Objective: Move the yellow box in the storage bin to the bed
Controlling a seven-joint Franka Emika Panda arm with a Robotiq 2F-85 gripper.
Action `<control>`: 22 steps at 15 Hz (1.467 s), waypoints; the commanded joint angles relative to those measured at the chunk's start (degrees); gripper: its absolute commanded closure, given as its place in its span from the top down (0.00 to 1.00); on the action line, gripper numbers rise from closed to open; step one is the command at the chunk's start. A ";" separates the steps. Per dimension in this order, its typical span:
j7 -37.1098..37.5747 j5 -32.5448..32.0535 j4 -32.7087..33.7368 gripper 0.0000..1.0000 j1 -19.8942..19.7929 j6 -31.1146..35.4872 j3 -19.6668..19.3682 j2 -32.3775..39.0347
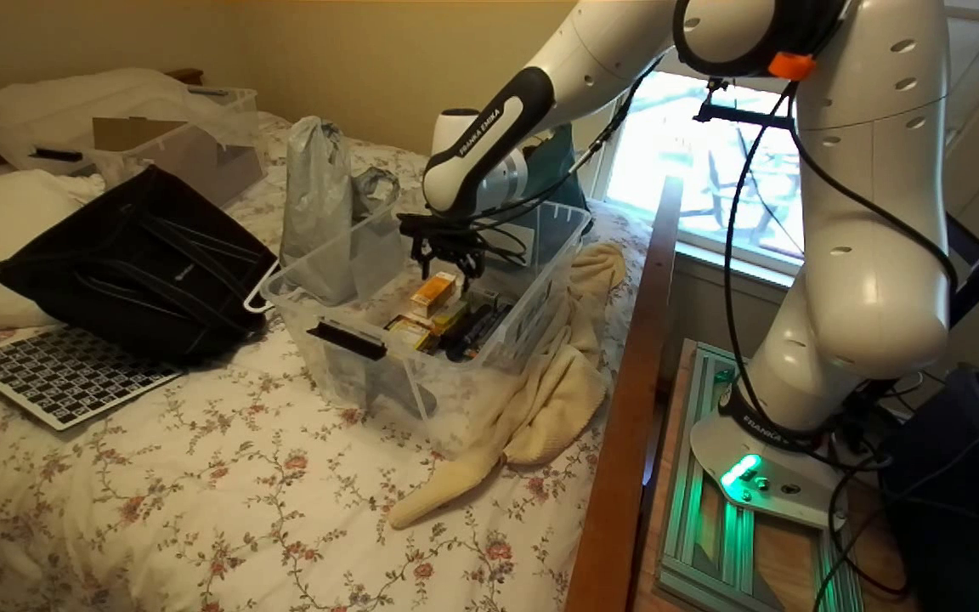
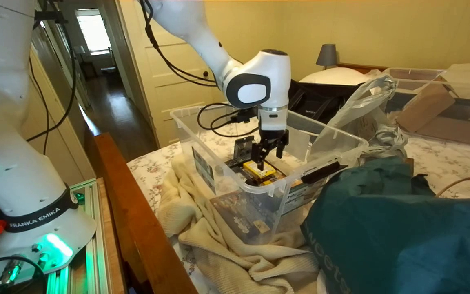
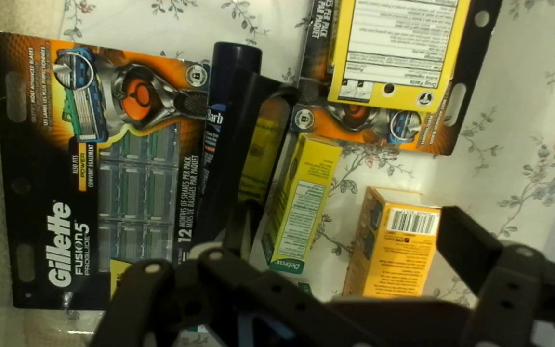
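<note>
Fingers (image 3: 472, 248) wide apart nr yellow box (image 3: 395, 246) & other pkgs (image 3: 138, 188) in storage bin (image 1: 328, 365) on bed (image 1: 268, 510)

Storage bin (image 1: 353, 378) on bed (image 1: 285, 493), box (image 1: 432, 296) inside; cloth (image 1: 553, 416) alongside bin.

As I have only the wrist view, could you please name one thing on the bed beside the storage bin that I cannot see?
Observer: A black bag lies on the bed beside the storage bin; both exterior views show it.
Operator: Thank you; would you also kindly tell me what runs along the bed's edge, next to the robot's base?
Observer: A brown wooden rail runs there.
</note>
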 commanded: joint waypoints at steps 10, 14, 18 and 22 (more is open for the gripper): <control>-1.19 1.05 7.95 1.00 -0.82 -7.04 -1.57 8.38; -1.52 1.26 10.46 1.00 -1.16 -7.55 -1.44 10.97; -1.58 1.45 12.96 0.63 -1.41 -8.19 -1.39 13.53; -1.54 1.37 14.88 0.41 -1.60 -9.27 -1.53 15.37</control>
